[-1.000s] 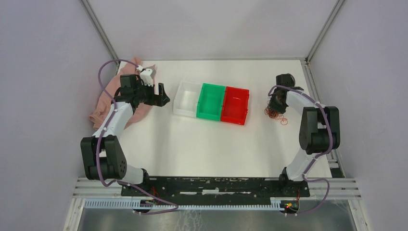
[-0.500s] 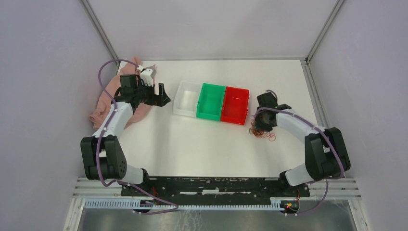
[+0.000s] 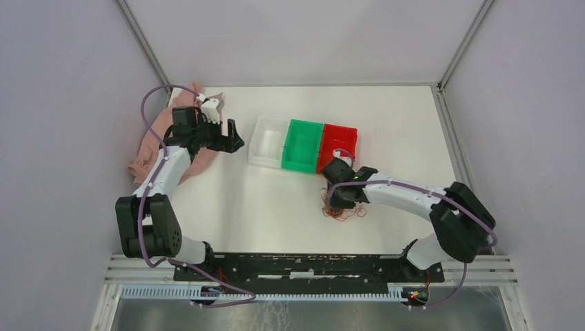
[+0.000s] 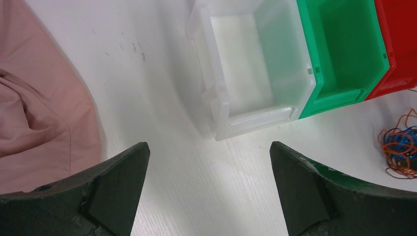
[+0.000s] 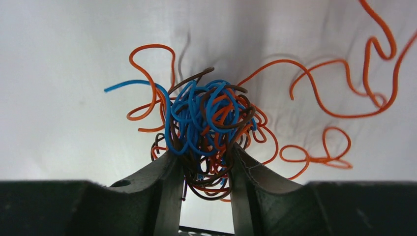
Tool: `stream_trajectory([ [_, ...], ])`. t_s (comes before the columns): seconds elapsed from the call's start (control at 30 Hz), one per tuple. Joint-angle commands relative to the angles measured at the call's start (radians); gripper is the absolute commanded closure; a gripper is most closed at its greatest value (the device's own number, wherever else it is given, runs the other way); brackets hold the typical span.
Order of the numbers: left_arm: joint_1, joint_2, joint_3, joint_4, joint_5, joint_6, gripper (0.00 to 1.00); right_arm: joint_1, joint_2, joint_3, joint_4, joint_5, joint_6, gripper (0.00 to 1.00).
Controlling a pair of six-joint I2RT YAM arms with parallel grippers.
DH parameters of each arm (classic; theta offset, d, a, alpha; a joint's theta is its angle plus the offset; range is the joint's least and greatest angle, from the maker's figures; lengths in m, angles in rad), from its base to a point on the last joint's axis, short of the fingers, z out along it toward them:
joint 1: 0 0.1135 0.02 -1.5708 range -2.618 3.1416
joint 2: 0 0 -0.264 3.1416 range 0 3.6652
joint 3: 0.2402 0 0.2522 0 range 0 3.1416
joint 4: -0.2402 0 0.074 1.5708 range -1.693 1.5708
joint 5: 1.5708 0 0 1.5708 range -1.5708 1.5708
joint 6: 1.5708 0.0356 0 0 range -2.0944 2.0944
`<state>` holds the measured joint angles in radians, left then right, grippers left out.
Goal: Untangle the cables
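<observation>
**Right gripper pinches the cable knot at 6 o'clock of the red bin**

The cables sit on the white table as one tangled clump of blue, orange-red and dark brown wire, at 6 o'clock of the red bin and just clear of it. In the right wrist view, the right gripper has its two fingers closed on the lower part of the knot. Blue and brown loops bulge out above the fingertips. Loose orange strands trail over the table toward 2 and 3 o'clock of the clump.

The left gripper hangs at 9 o'clock of the white bin, spread wide and holding nothing. Between its fingers, its wrist camera shows bare table and the white bin's wall. The green bin stands between the white and red ones, all three touching in a row. A pink cloth lies at 9 o'clock of the left gripper.
</observation>
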<state>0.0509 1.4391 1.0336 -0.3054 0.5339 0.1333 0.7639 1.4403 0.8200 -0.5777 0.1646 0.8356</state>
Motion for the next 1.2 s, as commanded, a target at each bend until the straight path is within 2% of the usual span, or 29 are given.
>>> stream_trajectory([
  [0.0,0.001,-0.026,0.015,0.015,0.024,0.039,0.01,0.148,0.142,0.208,0.050,0.075,0.062,0.53],
  [0.07,0.001,-0.028,0.018,0.010,0.025,0.041,0.01,0.192,0.221,0.307,0.036,0.089,0.058,0.41],
  [0.27,0.001,-0.035,0.023,-0.016,0.028,0.067,0.01,0.234,0.341,0.497,0.055,0.038,0.019,0.26],
  [0.37,0.001,-0.036,0.033,-0.035,0.025,0.085,0.01,0.243,0.333,0.549,0.020,0.014,-0.005,0.19],
  [0.5,0.001,-0.036,0.044,-0.044,0.031,0.091,0.01,0.237,0.241,0.510,-0.013,0.040,-0.016,0.15],
  [0.6,0.001,-0.035,0.051,-0.049,0.039,0.087,0.01,0.209,0.147,0.458,-0.037,0.077,-0.041,0.19],
  [0.77,0.001,-0.031,0.072,-0.083,0.063,0.088,0.01,0.066,0.074,0.307,0.013,0.014,-0.110,0.29],
  [1.0,-0.009,-0.011,0.042,-0.039,0.071,0.059,0.01,-0.053,0.181,0.260,0.056,-0.129,-0.257,0.37],
  [1.17,-0.050,0.036,0.024,0.033,0.041,0.003,0.01,-0.087,0.255,0.274,0.080,-0.144,-0.299,0.44],
])
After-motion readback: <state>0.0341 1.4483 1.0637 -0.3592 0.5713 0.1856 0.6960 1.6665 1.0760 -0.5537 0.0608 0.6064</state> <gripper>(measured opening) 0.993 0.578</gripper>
